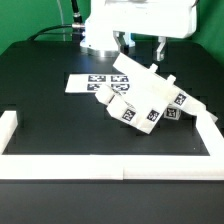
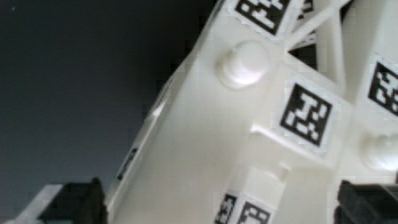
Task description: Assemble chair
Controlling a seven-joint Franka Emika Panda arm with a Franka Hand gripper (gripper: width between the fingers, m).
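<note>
**Open gripper hovering over tilted chair on black table**

At the exterior view's left, a low white rail [image 1: 10, 130] is bordering the matte black table [image 1: 40, 70], turning the corner and running along the front edge toward the right side. Behind it, a greenish wall [image 1: 25, 15] is closing off the room, and a dark cable [image 1: 75, 12] is hanging down beside the arm's white base. Nearer the middle, the marker board [image 1: 82, 82] is lying flat on the table, its right end hidden behind the chair [image 1: 140, 98]. The chair, a cluster of chunky white tagged pieces, is resting tilted on the table between the board and the right-hand stretch of rail, leaning toward the exterior view's left. Above it the arm [image 1: 135, 18] is reaching down, and the gripper [image 1: 140, 50] is standing with its jaws spread wide, just over the chair's upper edge and gripping nothing that can be seen. Whether the fingers are touching the plastic cannot be told.

In the wrist view the chair [image 2: 231, 130] is filling most of the picture, showing a round peg [image 2: 246, 62] and a square tag [image 2: 306, 115], with a dark fingertip [image 2: 75, 200] standing beside it and the bare table [image 2: 71, 80] lying beyond.
</note>
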